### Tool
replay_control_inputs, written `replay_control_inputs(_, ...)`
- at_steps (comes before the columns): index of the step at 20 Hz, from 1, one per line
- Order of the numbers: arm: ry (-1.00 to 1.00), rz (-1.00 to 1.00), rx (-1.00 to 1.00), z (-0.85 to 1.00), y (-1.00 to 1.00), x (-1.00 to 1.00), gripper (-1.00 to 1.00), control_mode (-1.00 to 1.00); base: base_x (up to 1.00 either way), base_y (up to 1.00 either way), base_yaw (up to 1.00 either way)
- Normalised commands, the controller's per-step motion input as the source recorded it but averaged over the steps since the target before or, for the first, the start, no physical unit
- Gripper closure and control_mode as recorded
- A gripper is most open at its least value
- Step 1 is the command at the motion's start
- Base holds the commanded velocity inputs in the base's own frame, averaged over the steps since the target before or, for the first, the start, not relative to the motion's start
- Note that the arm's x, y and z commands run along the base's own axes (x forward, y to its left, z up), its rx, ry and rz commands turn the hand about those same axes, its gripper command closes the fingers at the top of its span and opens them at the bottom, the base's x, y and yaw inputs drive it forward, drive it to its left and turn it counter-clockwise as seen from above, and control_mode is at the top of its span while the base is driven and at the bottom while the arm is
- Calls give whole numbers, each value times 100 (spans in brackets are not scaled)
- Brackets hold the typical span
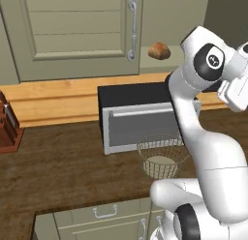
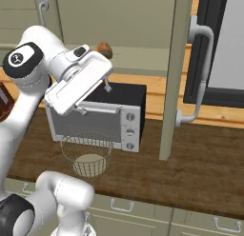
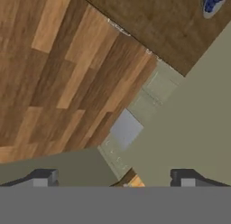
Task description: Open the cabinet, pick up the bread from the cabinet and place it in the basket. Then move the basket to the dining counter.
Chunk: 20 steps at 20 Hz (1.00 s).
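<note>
bread [image 1: 159, 51] sits on open cabinet [image 2: 174, 73] shelf; claw [image 3: 115, 178] empty.

Sage-green cabinet [image 2: 174, 73] with one door swung open. Golden-brown bread [image 1: 159, 51] resting on its shelf — beyond the fingers [image 3: 43, 177]. Tan wire basket [image 1: 162, 156] upright, empty, on the dark worktop — below them.
</note>
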Motion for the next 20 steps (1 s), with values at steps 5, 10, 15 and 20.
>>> replay_control_inputs(5,0,0,58,-94,93,67,-100,-100,0,0,0)
replay_control_inputs(10,-14,2,72,-89,44,43,-100,-100,0,0,0)
replay_control_inputs(15,-50,0,39,-34,3,59,-100,-100,0,0,0)
replay_control_inputs(20,-68,0,25,-1,12,39,-100,-100,0,0,0)
